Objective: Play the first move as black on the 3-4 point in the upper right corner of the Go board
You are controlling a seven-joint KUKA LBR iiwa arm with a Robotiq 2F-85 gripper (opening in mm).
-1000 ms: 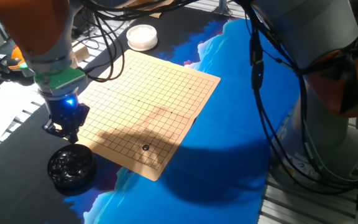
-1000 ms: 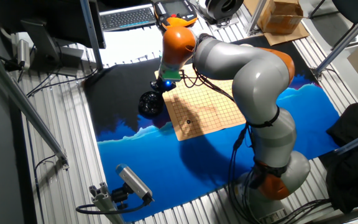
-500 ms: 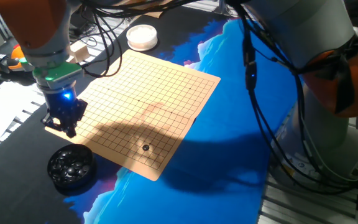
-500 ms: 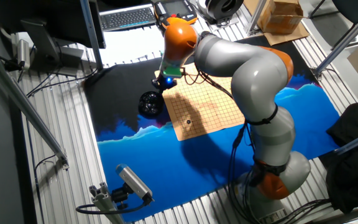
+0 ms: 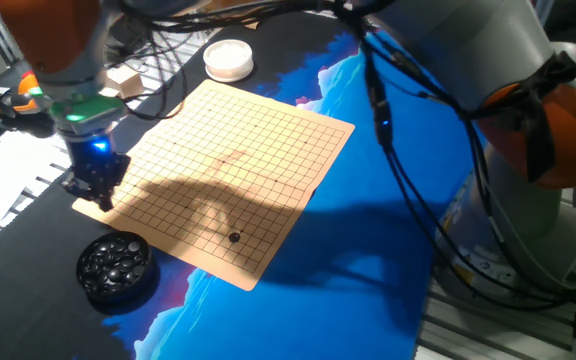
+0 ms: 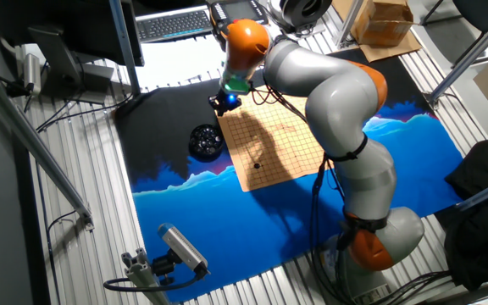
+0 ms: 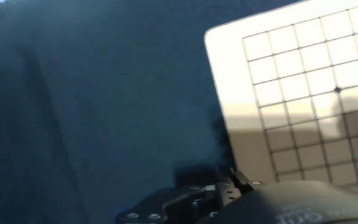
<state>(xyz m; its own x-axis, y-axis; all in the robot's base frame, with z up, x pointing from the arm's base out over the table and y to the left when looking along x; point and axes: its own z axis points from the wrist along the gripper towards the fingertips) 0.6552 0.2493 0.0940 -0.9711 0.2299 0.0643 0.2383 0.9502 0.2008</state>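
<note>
Hovering over the near-left corner of the Go board (image 5: 223, 173), the gripper (image 5: 92, 188) hangs from the orange-and-grey arm (image 6: 312, 76) with a blue light glowing just above its fingers. Those fingers are closed to a narrow gap, but the hand view shows only dark housing at the bottom edge, so nothing confirms a stone between them. One black stone (image 5: 234, 237) sits on a grid crossing of the board, near the edge closest to the camera in the one fixed view; in the other fixed view it shows as a dark dot (image 6: 257, 165) on the lower part of the grid. A round black bowl of stones (image 5: 115, 268) stands on the dark cloth just off the board's corner, below the gripper and apart from it. A white bowl (image 5: 228, 59) rests past the far edge of the board. Blue cloth (image 5: 368, 220) covers the counter beside the board.
</note>
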